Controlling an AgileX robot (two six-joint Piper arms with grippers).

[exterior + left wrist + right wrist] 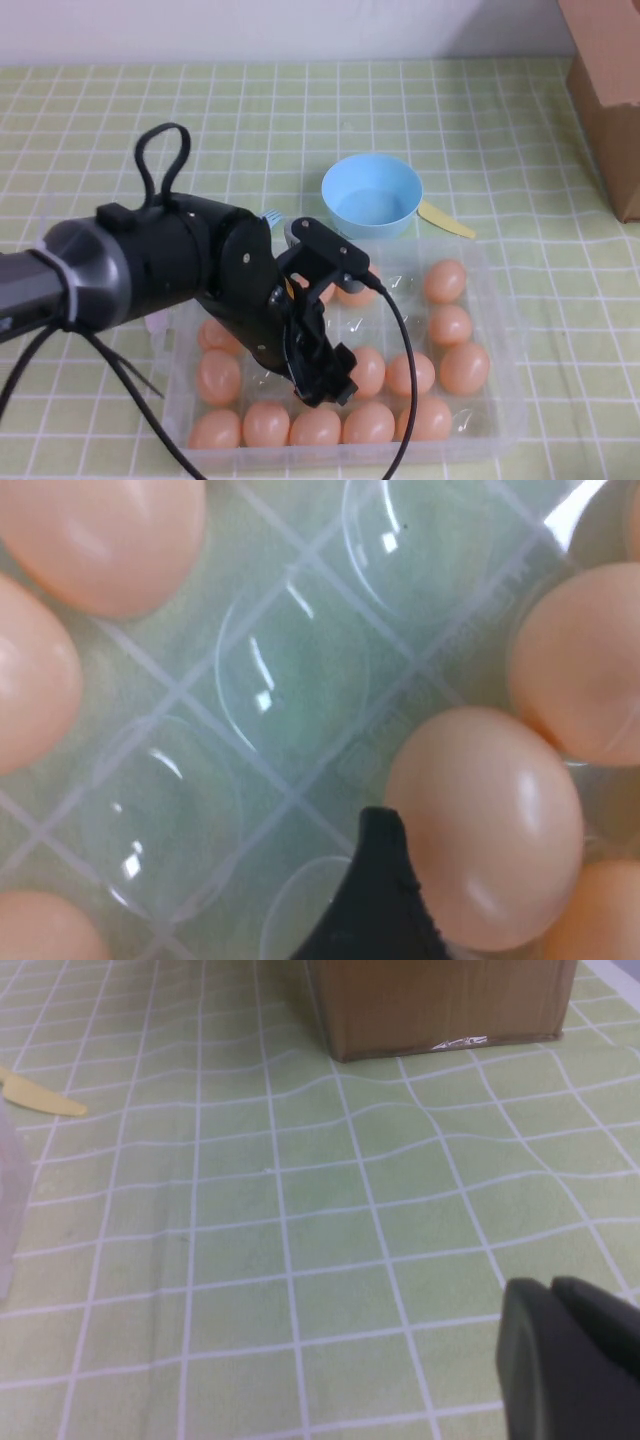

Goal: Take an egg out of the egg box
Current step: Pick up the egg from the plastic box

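Note:
The clear plastic egg box (497, 300) lies at the table's front and holds many peach-orange eggs. My left gripper (330, 385) is down inside it, near the front middle wells. In the left wrist view one black finger (380, 860) rests against the side of an egg (490, 825) that sits in its well; the other finger is out of frame. The jaws stand open. That egg also shows in the high view (368, 370). Empty wells (290, 670) lie beside it. My right gripper (560, 1300) is shut and empty above the green checked cloth, out of the high view.
A light-blue bowl (371, 195) stands just behind the egg box, with a yellow flat piece (445, 220) beside it. A brown cardboard box (605, 90) stands at the far right, also in the right wrist view (440, 1000).

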